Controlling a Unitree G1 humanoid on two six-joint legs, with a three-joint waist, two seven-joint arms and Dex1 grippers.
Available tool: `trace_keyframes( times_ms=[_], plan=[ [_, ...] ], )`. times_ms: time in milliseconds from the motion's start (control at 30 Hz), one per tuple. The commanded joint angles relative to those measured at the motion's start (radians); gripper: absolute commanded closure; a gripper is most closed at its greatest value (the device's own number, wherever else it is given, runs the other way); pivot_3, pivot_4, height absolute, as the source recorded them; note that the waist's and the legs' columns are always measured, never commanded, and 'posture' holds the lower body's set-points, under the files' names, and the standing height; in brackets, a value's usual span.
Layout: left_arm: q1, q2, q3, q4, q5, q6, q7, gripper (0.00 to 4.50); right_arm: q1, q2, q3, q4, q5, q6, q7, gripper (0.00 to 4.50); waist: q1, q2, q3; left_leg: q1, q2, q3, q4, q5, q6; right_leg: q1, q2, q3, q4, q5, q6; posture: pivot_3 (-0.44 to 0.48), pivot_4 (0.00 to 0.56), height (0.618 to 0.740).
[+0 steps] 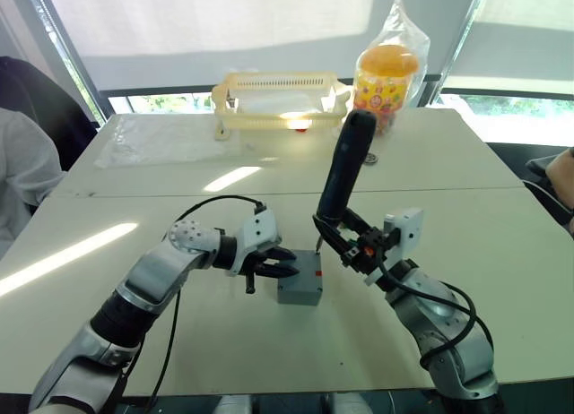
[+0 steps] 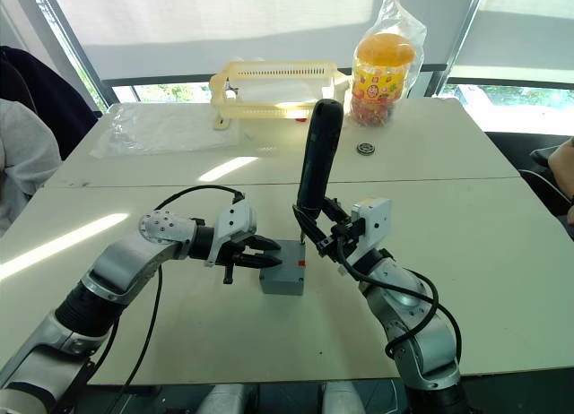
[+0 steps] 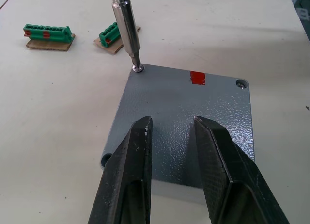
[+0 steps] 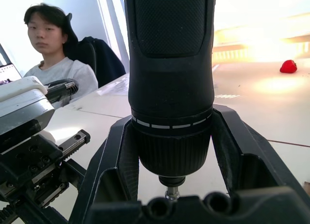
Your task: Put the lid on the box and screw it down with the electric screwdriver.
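No legible text, brand, number or sign appears anywhere in the scene. The clear candy jar [image 2: 386, 78] at the far edge of the table carries a colourful printed label, but its print cannot be read. The lid [image 3: 184, 122] bears only a plain red mark [image 3: 197, 77], without lettering. The electric screwdriver [image 4: 169, 78] shows white ring lines and no wording.

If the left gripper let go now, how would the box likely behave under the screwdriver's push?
The box looks rigid, with flat faces, so it probably wouldn't roll. The electric screwdriver bit presses on a corner screw of the lid, off-centre, so the box might twist or skid on the smooth table. The left gripper resting on the lid likely counters that.
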Motion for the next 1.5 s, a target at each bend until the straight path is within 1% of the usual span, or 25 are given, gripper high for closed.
trace_keyframes(
  times_ms=[33, 333, 500, 667, 867, 1033, 1367, 1500],
  plan=[
    [0.012, 0.004, -0.006, 0.0, 0.015, 0.015, 0.001, 3.17, 0.016, 0.003, 0.025, -0.004, 0.002, 0.004, 0.017, 2.78, 0.0, 0.0, 0.0, 0.0, 0.0, 0.0, 0.0, 0.0, 0.0, 0.0, 0.0, 0.0, 0.0, 0.0, 0.0, 0.0, 0.15, 0.74],
    [0.012, 0.008, -0.008, 0.003, 0.022, 0.008, 0.001, 3.17, 0.04, -0.055, 0.049, 0.033, -0.094, -0.058, 0.046, 2.78, 0.0, 0.0, -0.001, 0.0, 0.0, 0.0, 0.0, 0.0, 0.0, 0.0, 0.0, 0.0, 0.0, 0.0, 0.0, 0.0, 0.15, 0.74],
    [0.014, 0.008, -0.009, 0.005, 0.028, 0.002, -0.001, 3.17, 0.042, -0.067, 0.063, 0.055, -0.129, -0.075, 0.052, 2.78, 0.0, -0.001, -0.004, 0.001, 0.0, 0.0, 0.0, 0.0, 0.0, 0.001, 0.0, 0.0, 0.0, 0.0, 0.0, 0.0, 0.15, 0.74],
    [0.017, 0.008, -0.009, -0.002, 0.03, 0.004, -0.004, 3.17, 0.055, -0.094, 0.096, 0.057, -0.164, -0.078, 0.074, 2.78, 0.001, -0.002, -0.005, 0.005, 0.0, 0.0, 0.0, 0.0, 0.0, 0.006, 0.0, -0.001, -0.001, -0.001, -0.001, 0.0, 0.15, 0.74],
    [0.015, 0.003, -0.014, 0.002, 0.04, -0.002, -0.008, 3.17, 0.063, -0.081, 0.09, 0.022, -0.089, -0.029, 0.091, 2.78, 0.001, -0.003, -0.005, 0.014, 0.0, 0.0, -0.002, -0.001, 0.0, 0.015, -0.001, -0.001, -0.002, -0.004, -0.004, 0.0, 0.15, 0.74],
    [0.016, -0.005, -0.024, 0.01, 0.05, -0.008, -0.008, 3.17, 0.057, -0.084, 0.083, 0.015, -0.076, -0.037, 0.098, 2.78, 0.001, -0.003, -0.005, 0.014, 0.0, 0.0, -0.002, -0.001, 0.0, 0.015, -0.001, -0.001, -0.002, -0.005, -0.004, 0.0, 0.15, 0.74],
    [0.013, -0.015, -0.028, 0.029, 0.067, -0.022, -0.009, 3.17, 0.036, -0.081, 0.017, -0.002, -0.027, -0.024, 0.087, 2.78, 0.002, -0.003, -0.005, 0.014, 0.0, 0.0, -0.002, -0.001, 0.0, 0.015, -0.001, -0.001, -0.002, -0.005, -0.004, 0.0, 0.15, 0.74],
    [0.011, -0.019, -0.029, 0.033, 0.068, -0.025, -0.008, 3.17, 0.027, -0.086, 0.012, -0.003, -0.024, -0.018, 0.089, 2.78, 0.002, -0.003, -0.005, 0.014, 0.0, 0.0, -0.002, -0.001, 0.0, 0.014, -0.001, -0.001, -0.002, -0.005, -0.004, 0.0, 0.15, 0.74]
  ],
)
